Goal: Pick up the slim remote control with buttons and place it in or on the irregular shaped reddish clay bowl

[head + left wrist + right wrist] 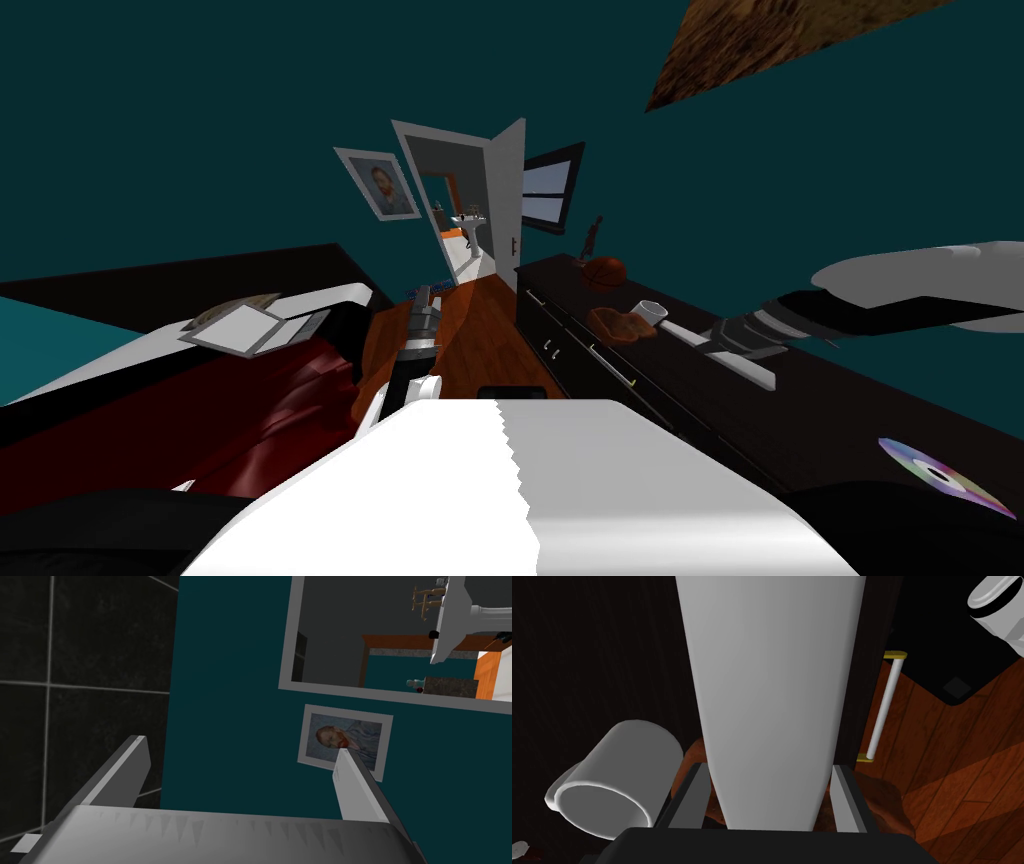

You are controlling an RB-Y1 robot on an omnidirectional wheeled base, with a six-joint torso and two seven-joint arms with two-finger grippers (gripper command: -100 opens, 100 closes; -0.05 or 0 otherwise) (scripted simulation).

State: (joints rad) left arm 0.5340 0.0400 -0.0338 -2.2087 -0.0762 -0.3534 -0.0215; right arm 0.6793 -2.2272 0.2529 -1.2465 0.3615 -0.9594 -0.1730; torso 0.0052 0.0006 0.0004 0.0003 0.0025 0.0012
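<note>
Closest in, the right wrist view shows your right tool [769,767] clamped on the remote [772,686]. Its two fingers press the long sides of a plain light grey slab that runs from bottom centre out through the top edge. No buttons show on this face. I judge it light and stiff, with a smooth shell that could slide or swing. The flat long sides are the right place to hold it. Much of its length stands out past the fingertips, so carry it gently.

Just behind the fingers, at lower centre and lower right, the reddish bowl [884,801] lies under the remote; I cannot tell whether they touch. A white cup [619,773] sits just beside the bowl at lower left. Farther off at right are a drawer handle [882,706] and the wooden floor [962,751].

Only that view shows the finger contact. The head view adds the layout on the dark counter [820,420]. At centre right the bowl's lumpy outline shows whole, the cup is just past it, and a reddish ball [605,270] is farther back.

Your left tool [240,746] is spread open and empty.
</note>
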